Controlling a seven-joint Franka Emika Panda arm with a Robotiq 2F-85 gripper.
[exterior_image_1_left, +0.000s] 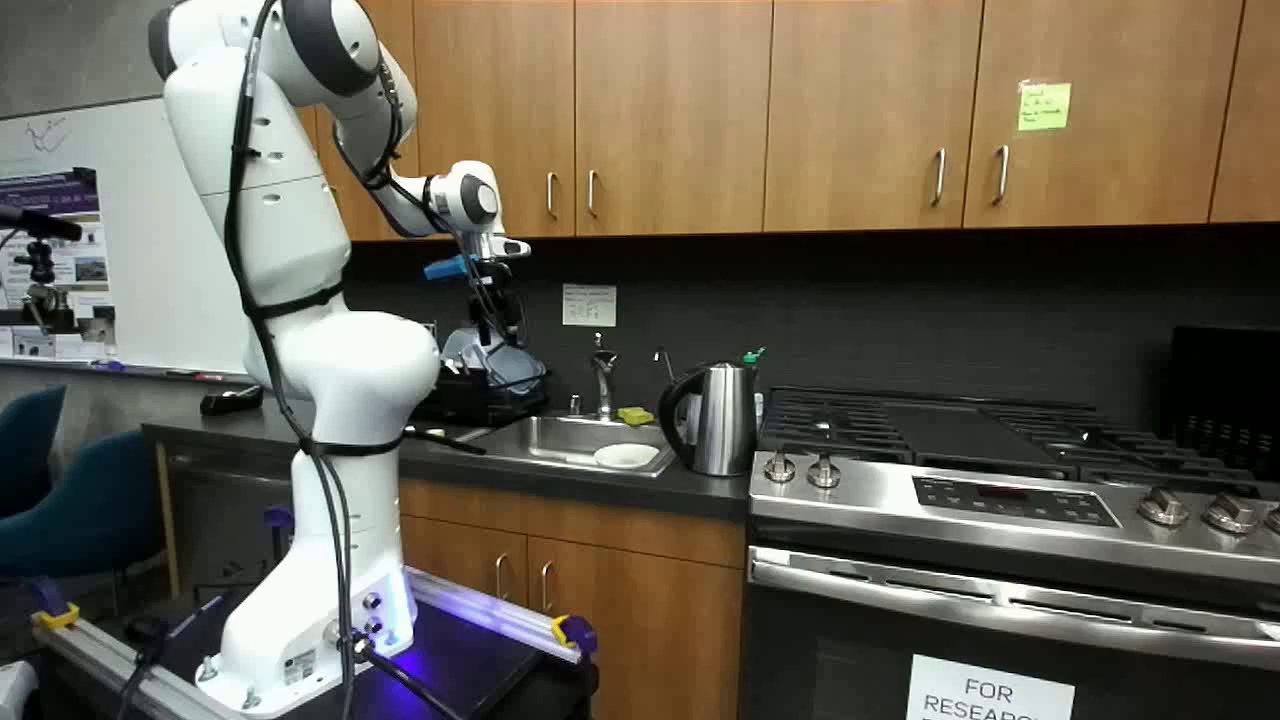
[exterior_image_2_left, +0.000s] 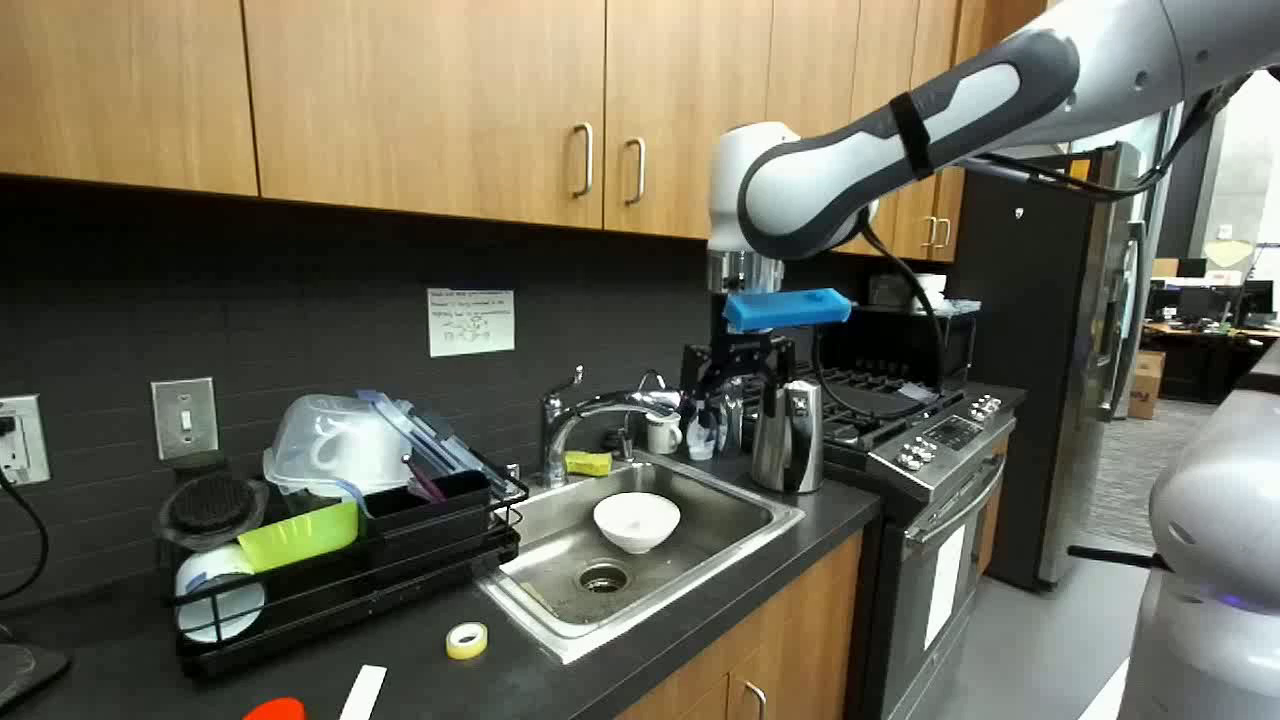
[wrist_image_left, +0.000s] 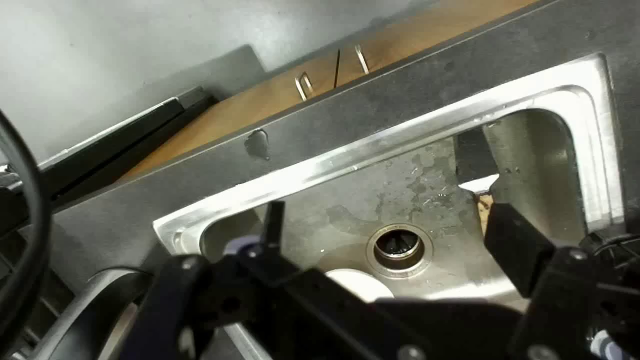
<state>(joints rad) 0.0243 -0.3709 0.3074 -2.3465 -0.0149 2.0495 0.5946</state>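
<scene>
Gripper: your black two-finger gripper (wrist_image_left: 385, 220) has its jaws spread wide, over the rectangular stainless-steel sink (wrist_image_left: 600, 150) in your wrist view.
Bowl: the round white bowl (exterior_image_2_left: 637, 520) sits in the sink, at 1 o'clock from the round metal drain (exterior_image_2_left: 603, 577) in an exterior view; in your wrist view the gripper covers much of it.
Kettle: the tall stainless-steel kettle (exterior_image_2_left: 772, 450) stands just beside the sink, at 2 o'clock from the bowl in an exterior view; the gripper overlaps its top there, and you cannot tell how close they are.
Patch: a narrow tan patch (wrist_image_left: 484, 210) lies in the sink at 2 o'clock from the drain in your wrist view, partly behind a finger (wrist_image_left: 515, 245); you cannot tell object from reflection.
</scene>
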